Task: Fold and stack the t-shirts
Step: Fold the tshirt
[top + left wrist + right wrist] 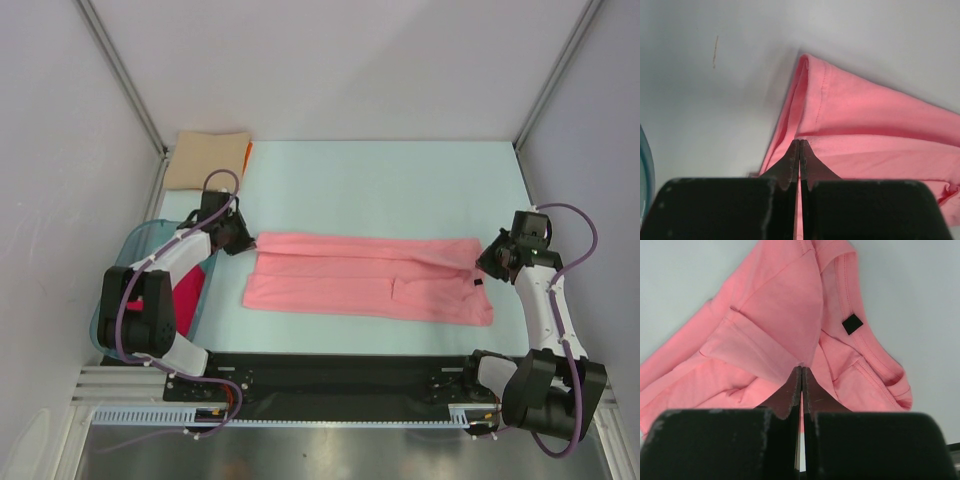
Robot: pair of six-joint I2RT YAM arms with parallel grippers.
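Observation:
A salmon-pink t-shirt (360,283) lies stretched left to right across the table, folded lengthwise into a long band. My left gripper (243,240) is shut on its far left corner, and pink fabric (865,120) is pinched between the closed fingertips (799,142). At the right end, my right gripper (482,262) is shut on a fold near the collar (801,369). A small dark label (852,324) shows on the neckline beside it. A tan folded shirt (207,160) sits at the back left with an orange edge (248,152) showing beside it. A crimson-pink shirt (188,298) lies in the tub.
A translucent teal tub (138,240) stands at the left table edge, partly under my left arm. Grey walls with metal posts close in the left, right and back sides. A black rail (330,365) carrying the arm bases runs along the near edge.

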